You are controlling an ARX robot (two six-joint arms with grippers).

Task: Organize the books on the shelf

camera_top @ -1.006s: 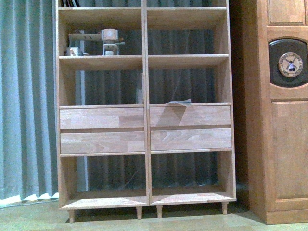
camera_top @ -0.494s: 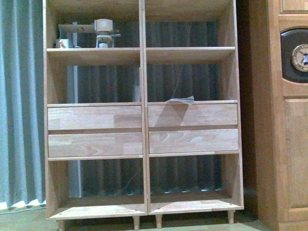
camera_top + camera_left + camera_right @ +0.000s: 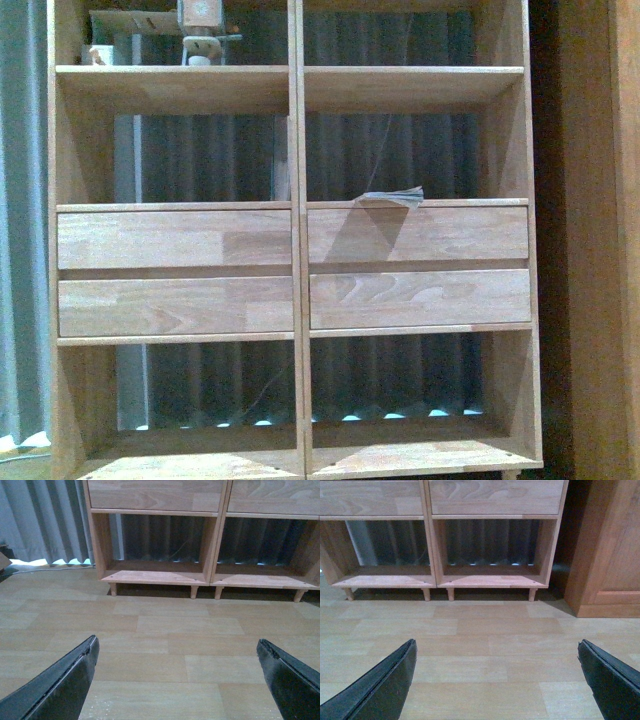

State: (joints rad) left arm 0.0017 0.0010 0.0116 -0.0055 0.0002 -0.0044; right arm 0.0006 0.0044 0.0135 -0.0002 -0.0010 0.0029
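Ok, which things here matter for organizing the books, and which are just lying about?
Job: tall light-wood shelf; thin pale book lying flat on its right-hand ledge.
Just there: small blurred ornaments on the upper-left board; grey curtain; reddish wooden cabinet.

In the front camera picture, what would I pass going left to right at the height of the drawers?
A grey curtain → left drawer fronts → central divider → right drawer fronts → darker wooden cabinet.
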